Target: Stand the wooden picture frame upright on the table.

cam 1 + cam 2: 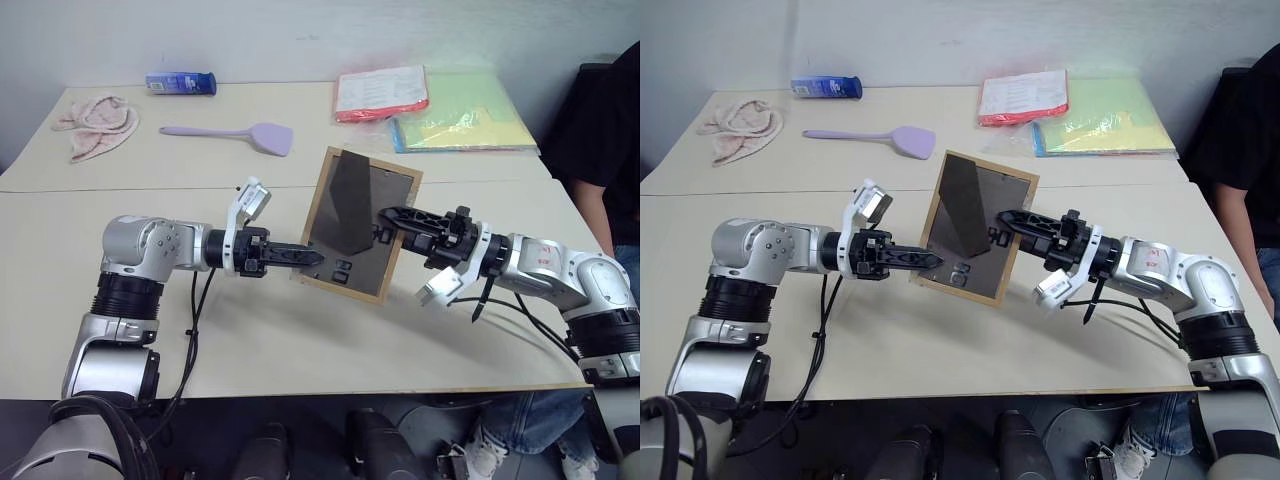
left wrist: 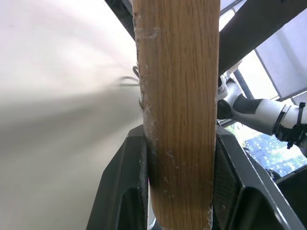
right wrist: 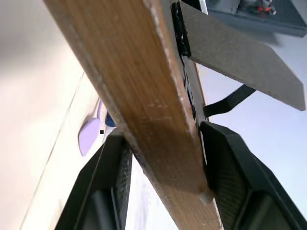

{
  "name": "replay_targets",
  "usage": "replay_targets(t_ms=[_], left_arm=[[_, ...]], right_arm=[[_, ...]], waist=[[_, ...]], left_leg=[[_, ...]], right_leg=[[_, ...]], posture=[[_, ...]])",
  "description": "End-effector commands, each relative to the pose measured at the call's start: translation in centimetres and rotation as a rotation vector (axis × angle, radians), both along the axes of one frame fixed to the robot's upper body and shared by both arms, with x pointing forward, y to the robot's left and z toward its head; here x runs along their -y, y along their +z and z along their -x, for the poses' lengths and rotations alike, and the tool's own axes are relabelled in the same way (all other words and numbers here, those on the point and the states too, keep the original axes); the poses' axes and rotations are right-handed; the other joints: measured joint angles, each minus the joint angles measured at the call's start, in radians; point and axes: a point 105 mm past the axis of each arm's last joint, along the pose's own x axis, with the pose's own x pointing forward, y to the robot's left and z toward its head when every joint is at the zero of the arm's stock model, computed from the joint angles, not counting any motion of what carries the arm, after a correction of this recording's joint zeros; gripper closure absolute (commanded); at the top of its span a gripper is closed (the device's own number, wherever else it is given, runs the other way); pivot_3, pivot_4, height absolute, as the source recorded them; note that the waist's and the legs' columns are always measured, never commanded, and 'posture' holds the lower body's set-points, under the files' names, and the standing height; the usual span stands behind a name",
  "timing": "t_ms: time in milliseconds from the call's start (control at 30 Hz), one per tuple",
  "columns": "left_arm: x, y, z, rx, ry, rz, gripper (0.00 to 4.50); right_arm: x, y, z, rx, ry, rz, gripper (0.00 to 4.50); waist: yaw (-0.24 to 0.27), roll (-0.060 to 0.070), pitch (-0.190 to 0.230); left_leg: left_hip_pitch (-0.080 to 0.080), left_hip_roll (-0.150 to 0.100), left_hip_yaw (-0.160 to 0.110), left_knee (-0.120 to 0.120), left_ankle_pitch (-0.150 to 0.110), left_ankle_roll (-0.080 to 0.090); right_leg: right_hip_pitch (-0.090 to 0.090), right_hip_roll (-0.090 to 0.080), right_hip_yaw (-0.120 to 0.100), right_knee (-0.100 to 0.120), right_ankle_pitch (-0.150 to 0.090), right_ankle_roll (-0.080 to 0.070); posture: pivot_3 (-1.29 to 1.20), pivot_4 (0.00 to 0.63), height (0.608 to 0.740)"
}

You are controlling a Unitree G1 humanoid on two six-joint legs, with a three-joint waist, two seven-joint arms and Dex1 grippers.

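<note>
The wooden picture frame [image 1: 365,262] hangs tilted over the middle of the table [image 1: 300,345], its dark grey back facing me. The fold-out stand [image 1: 350,200] is swung out from the back. My left gripper [image 1: 314,257] reaches in from the left and is shut on the frame's lower left border; in the left wrist view its fingers [image 2: 125,191] press both sides of the light wood edge [image 2: 177,120]. My right gripper [image 1: 386,218] comes from the right and is closing on the right border, its fingers [image 3: 108,182] flanking the wood [image 3: 139,86]. The picture side is hidden.
At the back of the table lie a lilac spatula [image 1: 235,133], a pink cloth [image 1: 95,125], a blue can [image 1: 181,83], a red folder [image 1: 381,93] and a yellow-green folder [image 1: 465,125]. A person in black [image 1: 610,140] is at the right edge.
</note>
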Motion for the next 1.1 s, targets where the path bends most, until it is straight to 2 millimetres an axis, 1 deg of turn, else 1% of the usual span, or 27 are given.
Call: replay_targets(t_ms=[33,67,100,167,267,333,367,400,467,500,567,600,667,700,767,800,867,933,1000,1100], left_arm=[[-0.4,0.9,0.1,0.077,0.003,-0.015,2.91],[-1.0,1.2,0.1,0.085,0.012,-0.013,2.5],[-1.6,1.5,0.1,0.1,0.024,-0.015,2.21],[-2.8,1.9,-0.1,0.137,0.053,-0.033,1.6],[-5.9,2.8,-0.2,0.233,0.133,-0.088,0.75],[-8.4,4.3,0.2,0.298,0.193,-0.093,0.09],[-9.4,5.1,0.6,0.329,0.216,-0.088,0.01],[-10.2,6.0,1.4,0.378,0.226,-0.086,0.01],[-11.0,6.5,2.6,0.482,0.225,-0.125,0.0],[-11.1,6.5,3.1,0.513,0.222,-0.144,0.0],[-11.0,6.2,3.7,0.563,0.223,-0.165,0.0],[-10.8,6.0,3.9,0.59,0.228,-0.172,0.0],[-10.4,5.6,3.8,0.621,0.248,-0.173,0.0],[-10.2,5.3,3.7,0.633,0.256,-0.178,0.0],[-10.0,4.8,3.6,0.646,0.262,-0.19,0.0],[-9.9,4.6,3.6,0.655,0.261,-0.199,0.0],[-9.7,4.4,3.6,0.66,0.261,-0.199,0.0],[-9.4,4.5,3.5,0.658,0.266,-0.182,0.0],[-9.3,4.6,3.4,0.656,0.268,-0.176,0.0],[-9.2,4.5,3.3,0.658,0.272,-0.175,0.0]], right_arm=[[-0.3,1.2,0.0,0.023,0.042,-0.056,2.73],[-0.4,1.3,0.0,0.02,0.047,-0.062,2.73],[-0.4,1.4,-0.1,0.014,0.053,-0.07,2.83],[-0.4,1.4,-0.2,-0.003,0.058,-0.073,3.24],[-0.3,1.8,-0.4,-0.026,0.07,-0.093,3.25],[-0.4,1.9,-0.4,-0.064,0.09,-0.101,3.25],[-0.4,2.0,-0.4,-0.091,0.098,-0.118,3.25],[-0.6,1.9,-0.7,-0.164,0.101,-0.151,3.25],[-0.9,1.8,-1.2,-0.337,0.102,-0.249,3.25],[-1.1,1.3,-1.9,-0.522,0.07,-0.319,3.25],[-1.7,1.0,-2.2,-0.896,0.107,-0.477,3.25],[-2.2,1.2,-2.0,-1.132,0.175,-0.573,3.25],[-3.1,1.8,-1.5,-1.473,0.281,-0.67,3.25],[-3.5,1.9,-1.2,-1.62,0.319,-0.695,3.25],[-3.8,1.5,-0.8,-1.795,0.346,-0.706,3.25],[-4.0,1.1,-0.6,-1.859,0.345,-0.691,3.25],[-4.2,-0.2,-0.6,-1.924,0.313,-0.679,3.25],[-4.3,-2.0,-1.2,-1.99,0.267,-0.702,3.25],[-4.2,-3.2,-1.5,-2.046,0.247,-0.732,3.25],[-4.0,-5.0,-1.7,-2.054,0.205,-0.722,3.25]], waist=[[-0.002,0.0,0.0],[-0.003,0.0,0.0],[-0.006,0.0,0.0],[-0.014,0.0,0.0],[-0.024,0.0,0.0],[-0.033,0.0,0.0],[-0.038,0.0,0.0],[-0.044,0.0,0.0],[-0.052,0.0,0.0],[-0.052,0.0,0.0],[-0.051,0.0,0.0],[-0.048,0.0,0.0],[-0.039,0.0,0.0],[-0.031,0.0,0.0],[-0.017,0.0,0.0],[-0.014,0.0,0.0],[-0.003,0.0,0.0],[0.005,0.0,0.0],[0.008,0.0,0.0],[0.008,0.0,0.0]], left_leg=[[0.0,0.0,0.0,0.0,0.0,0.0],[0.0,0.0,0.0,0.0,0.0,0.0],[0.0,0.0,0.0,0.0,0.0,0.0],[0.0,0.0,0.0,0.0,0.0,0.0],[0.0,0.0,0.0,-0.001,0.0,0.0],[0.0,0.001,0.0,-0.001,0.0,0.0],[0.0,0.001,0.0,-0.001,0.0,0.0],[0.0,0.001,-0.001,-0.001,0.0,0.0],[0.0,0.002,-0.002,-0.002,0.0,0.0],[0.001,0.002,-0.002,-0.003,0.0,0.0],[0.001,0.003,-0.003,-0.002,0.0,0.0],[0.001,0.003,-0.005,-0.001,0.0,0.0],[0.001,0.003,-0.007,0.0,-0.001,0.001],[0.001,0.003,-0.008,0.001,-0.001,0.001],[0.001,0.003,-0.008,0.001,-0.002,0.003],[0.001,0.003,-0.008,0.001,-0.002,0.003],[0.001,0.003,-0.008,0.0,-0.002,0.003],[0.001,0.003,-0.008,0.0,-0.003,0.003],[0.001,0.002,-0.007,0.001,-0.003,0.004],[0.0,0.002,-0.007,0.001,-0.003,0.004]], right_leg=[[0.0,0.0,0.0,0.0,0.0,0.0],[0.0,0.0,0.0,0.0,0.0,0.0],[0.0,0.0,0.0,0.0,0.0,0.0],[0.0,0.0,0.0,0.0,0.0,0.0],[0.0,0.0,0.0,0.0,0.0,0.0],[0.0,0.001,0.0,0.0,0.0,0.0],[0.0,0.001,0.0,0.0,0.0,-0.001],[0.0,0.001,0.0,0.0,0.0,-0.001],[0.0,0.001,0.0,0.0,-0.001,-0.001],[0.001,0.0,0.0,-0.002,-0.001,-0.001],[0.003,0.0,-0.001,-0.003,-0.001,-0.001],[0.005,0.0,-0.002,-0.004,-0.001,-0.001],[0.007,-0.001,-0.004,-0.004,-0.001,-0.001],[0.007,-0.002,-0.005,-0.004,-0.001,-0.001],[0.007,-0.002,-0.005,-0.005,-0.001,-0.001],[0.007,-0.002,-0.006,-0.005,-0.001,-0.001],[0.007,-0.002,-0.006,-0.006,-0.001,-0.001],[0.007,-0.002,-0.005,-0.006,-0.001,-0.001],[0.007,-0.003,-0.005,-0.007,0.0,-0.001],[0.006,-0.003,-0.005,-0.006,0.0,-0.001]], posture=[[0.0,0.15,0.74],[0.0,0.15,0.74],[0.0,0.15,0.74],[0.0,0.15,0.74],[0.0,0.15,0.74],[0.0,0.15,0.74],[0.0,0.15,0.74],[0.0,0.15,0.74],[0.0,0.15,0.74],[0.0,0.15,0.74],[0.0,0.15,0.74],[0.0,0.15,0.74],[0.0,0.15,0.74],[0.0,0.15,0.74],[0.0,0.15,0.74],[0.0,0.15,0.74],[0.0,0.15,0.74],[0.0,0.15,0.74],[0.0,0.15,0.74],[0.0,0.15,0.74]])
